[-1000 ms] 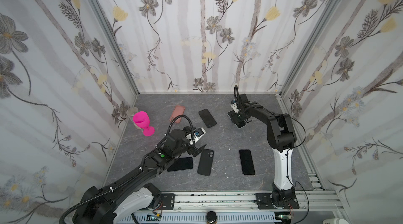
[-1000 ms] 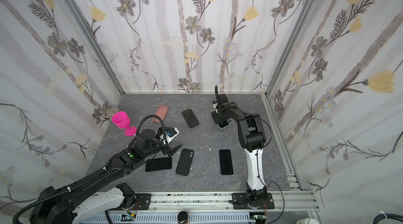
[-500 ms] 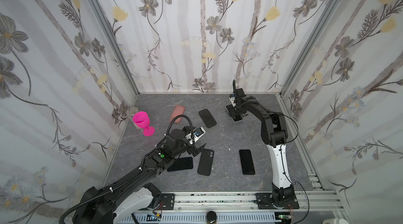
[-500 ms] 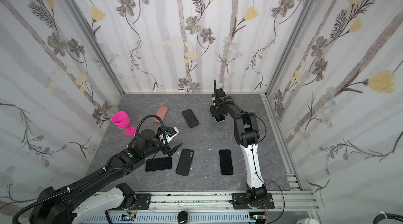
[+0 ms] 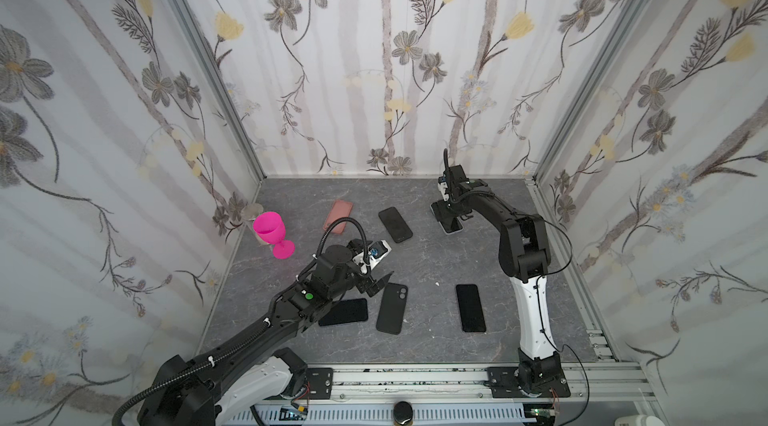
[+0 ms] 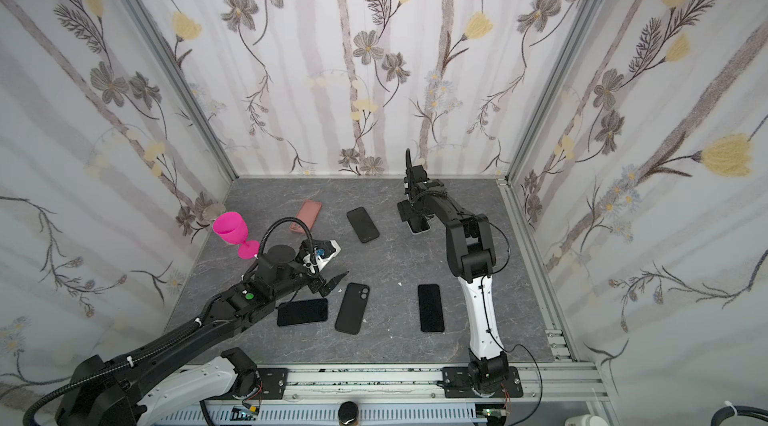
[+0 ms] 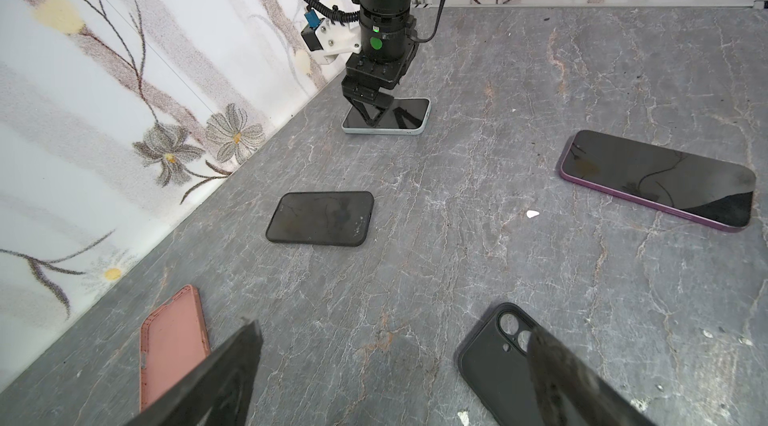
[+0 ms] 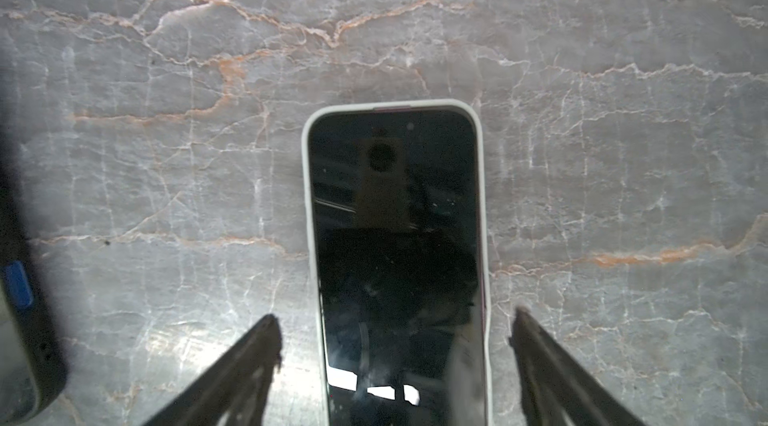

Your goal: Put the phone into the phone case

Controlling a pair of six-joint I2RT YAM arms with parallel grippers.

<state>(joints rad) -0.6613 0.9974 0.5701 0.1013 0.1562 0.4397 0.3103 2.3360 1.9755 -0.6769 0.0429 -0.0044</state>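
I am watching the phone point(image 8: 395, 237) lying screen up inside the pale phone case point(image 8: 309, 195), flat on the grey table point(image 5: 415, 262). In both top views it is sitting far to the right of the pink goblet point(image 5: 272, 233), about level with it. The right gripper point(image 8: 395, 318) is standing over one end of the phone with its fingers point(image 8: 249, 357) spread wide on either side, touching neither case nor phone. I am not able to tell whether the phone is seated fully along one long edge. The left gripper point(image 7: 395, 330) is hovering right of the goblet and forward of it, its claw wide apart and gripping nothing, with a black case point(image 7: 490, 361) lying just beside one fingertip. A salmon case point(image 5: 338, 216) is lying just right of the goblet.
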